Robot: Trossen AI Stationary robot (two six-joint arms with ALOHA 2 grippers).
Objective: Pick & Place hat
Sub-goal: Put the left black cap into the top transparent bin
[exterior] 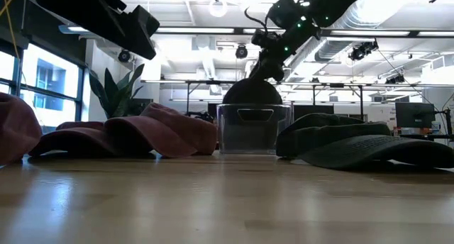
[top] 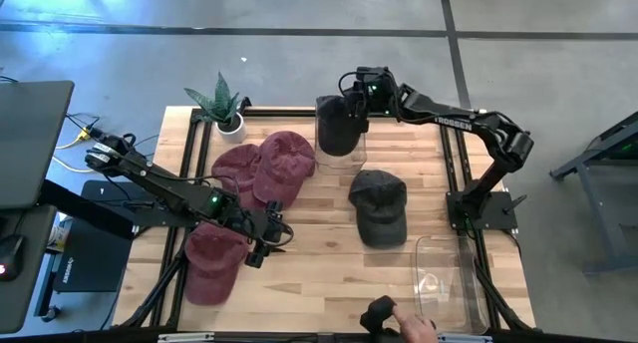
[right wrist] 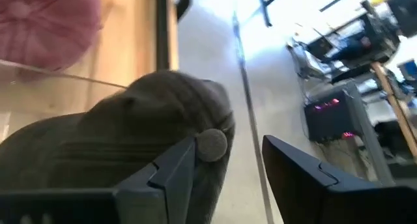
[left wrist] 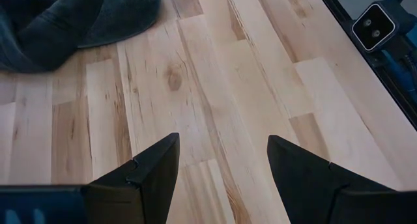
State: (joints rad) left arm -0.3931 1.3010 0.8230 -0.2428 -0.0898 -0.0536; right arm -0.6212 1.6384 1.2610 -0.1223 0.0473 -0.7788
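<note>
- Two dark hats on my table: one [top: 337, 124] sits in the clear bin [top: 341, 156] at the far edge, the other dark hat [top: 379, 207] lies flat near the middle.
- My right gripper [top: 361, 102] hangs just over the binned hat, jaws apart; the hat's top button sits beside one finger [right wrist: 171, 173], with nothing clamped.
- My left gripper [top: 271, 231] hovers above bare wood, jaws apart and empty, beside a maroon hat [top: 213, 260].
- I see two more maroon hats [top: 264, 168] near the potted plant [top: 223, 106].
- Someone's hand [top: 417, 330] shows at the near edge.
</note>
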